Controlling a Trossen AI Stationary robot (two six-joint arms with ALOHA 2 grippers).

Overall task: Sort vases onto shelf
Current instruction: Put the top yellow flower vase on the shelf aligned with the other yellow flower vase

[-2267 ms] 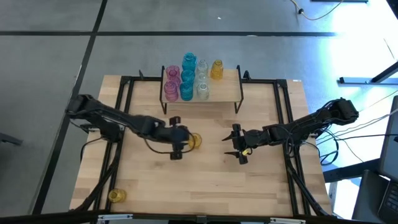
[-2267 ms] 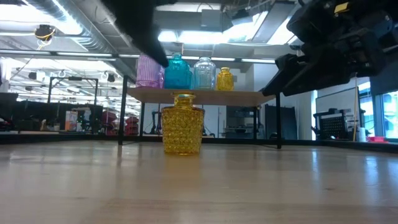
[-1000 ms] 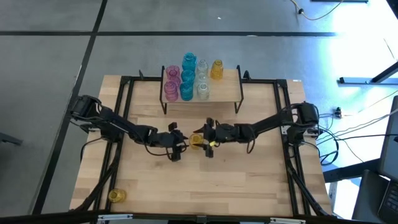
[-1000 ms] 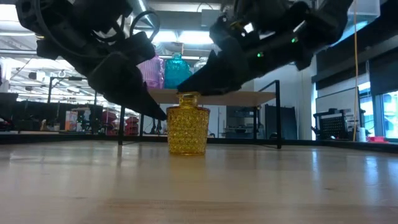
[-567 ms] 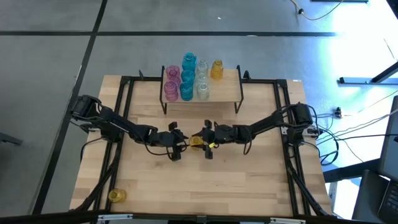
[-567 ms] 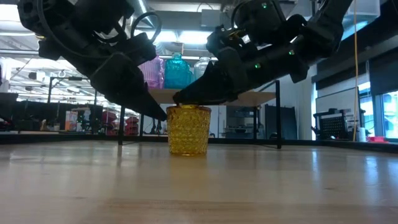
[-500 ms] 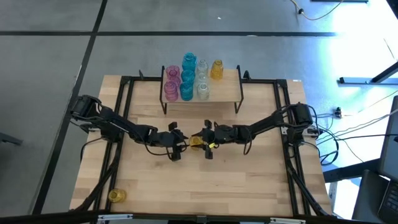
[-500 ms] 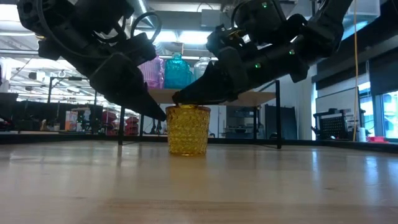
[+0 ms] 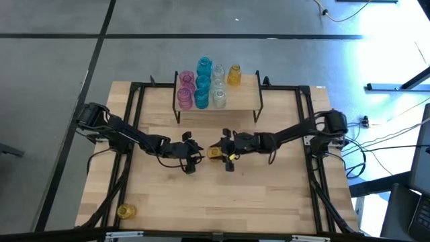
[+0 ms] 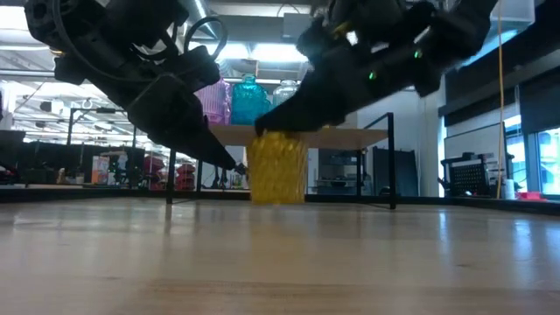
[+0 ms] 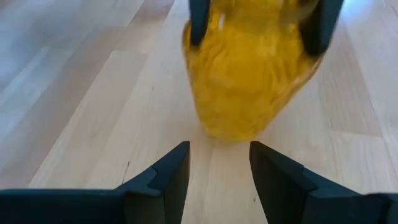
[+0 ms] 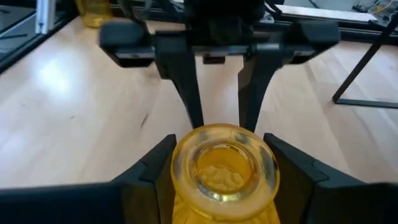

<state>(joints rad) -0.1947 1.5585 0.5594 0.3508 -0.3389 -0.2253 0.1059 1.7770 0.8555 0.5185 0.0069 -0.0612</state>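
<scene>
**Yellow vase gripped at the middle of the table**

The yellow vase (image 9: pixel 214 152) sits near the centre of the table (image 9: pixel 282 202), pinched at its neck between the two fingers of the right gripper (image 9: pixel 220 152). From the right wrist camera its round mouth (image 12: pixel 224 164) is seen from above, a dark finger (image 12: pixel 155 171) pressed to each side. The low camera shows the knobbly body (image 10: pixel 277 168) blurred and seemingly clear of the wood; the overhead camera cannot confirm that.

The left gripper (image 9: pixel 196 156) waits just beside the vase, its fingers (image 11: pixel 163 176) parted and holding nothing.

On the shelf (image 9: pixel 246 97) at the table's far edge stand pink (image 9: pixel 185 91), blue (image 9: pixel 203 82) and clear (image 9: pixel 218 86) vases plus one yellow vase (image 9: pixel 234 74). Another yellow vase (image 9: pixel 125 212) stands alone near the front left corner, visible from overhead and from the right wrist camera.
</scene>
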